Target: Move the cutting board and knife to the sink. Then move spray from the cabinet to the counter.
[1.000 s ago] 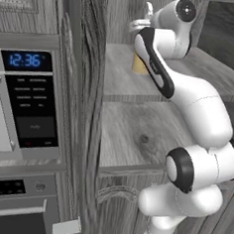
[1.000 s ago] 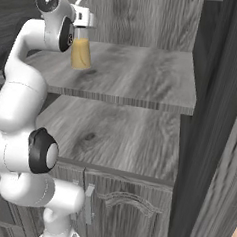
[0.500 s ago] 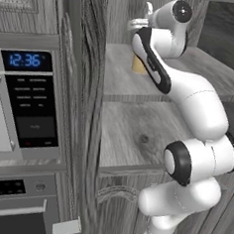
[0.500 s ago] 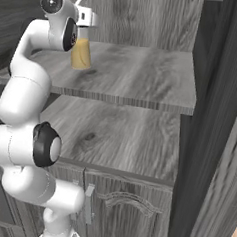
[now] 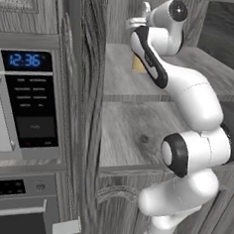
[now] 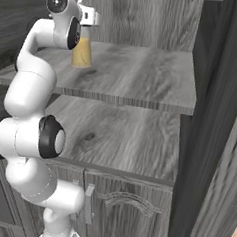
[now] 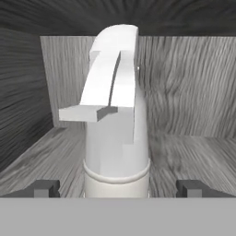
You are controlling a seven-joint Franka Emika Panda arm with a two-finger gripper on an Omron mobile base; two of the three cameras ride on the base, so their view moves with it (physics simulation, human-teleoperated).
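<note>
A: How does the gripper [image 7: 117, 188] stand?

B: Its jaws are spread wide. In the hand view the two dark fingertips [image 7: 45, 188] sit far apart at the bottom, one on each side of the spray [image 7: 116, 138], and neither pad touches the bottle. Nothing is held.

A: And where is the spray?

B: Upright on the upper shelf [image 6: 138, 82] inside the cabinet [image 5: 87, 111], towards the shelf's left end in the right base view. From the hand camera it stands dead centre between the tips, its whitish trigger nozzle pointing left and its white neck below. In the right base view the orange-yellow liquid [image 6: 81, 53] shows just under the hand; in the left base view just a sliver of the yellow bottle [image 5: 137, 65] peeks out beside the arm's forearm.

A: Any writing on the bottle?

B: None that I can read; no label shows.

A: Anything readable elsewhere?

B: The microwave [image 5: 25, 102] left of the cabinet has a blue clock display [image 5: 25, 60] reading 12:36. Its button legends are too small to make out.

A: What lies below?

B: A second, lower wooden shelf [image 6: 124, 141], and under it grey doors with a handle [image 6: 89, 204].
</note>
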